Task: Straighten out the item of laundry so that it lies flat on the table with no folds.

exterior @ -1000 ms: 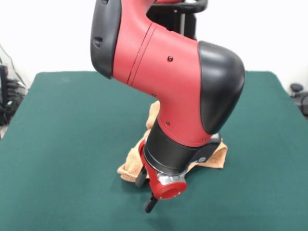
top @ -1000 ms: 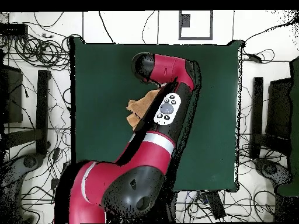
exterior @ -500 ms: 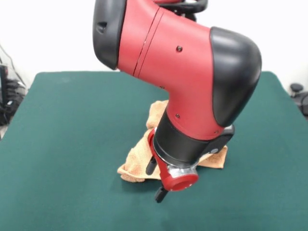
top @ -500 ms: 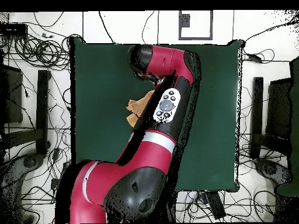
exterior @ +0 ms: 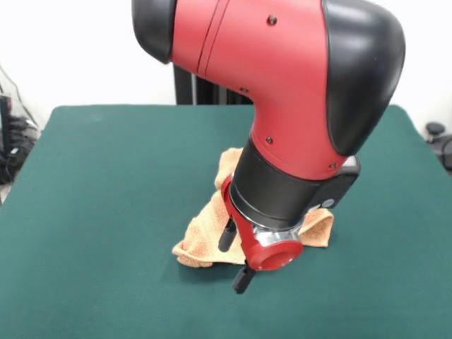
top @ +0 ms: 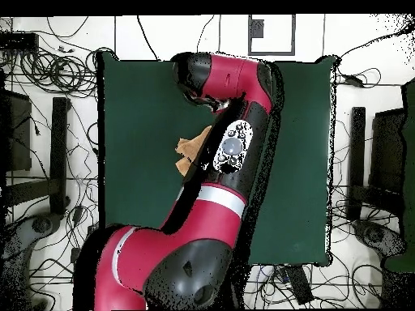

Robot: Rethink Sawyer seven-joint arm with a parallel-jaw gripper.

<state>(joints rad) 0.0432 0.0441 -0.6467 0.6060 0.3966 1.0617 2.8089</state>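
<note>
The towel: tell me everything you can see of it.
The towel is an orange-tan cloth with a looped, terry-like surface. It is not flat: it lies bunched and folded on the green table, with one part rising toward the far side and a rounded fold at its near left end. Another corner shows to the right of the arm, which hides the cloth's middle. The claw sits at its near edge; contact cannot be made out. From overhead only a small tan patch shows beside the arm.
</note>
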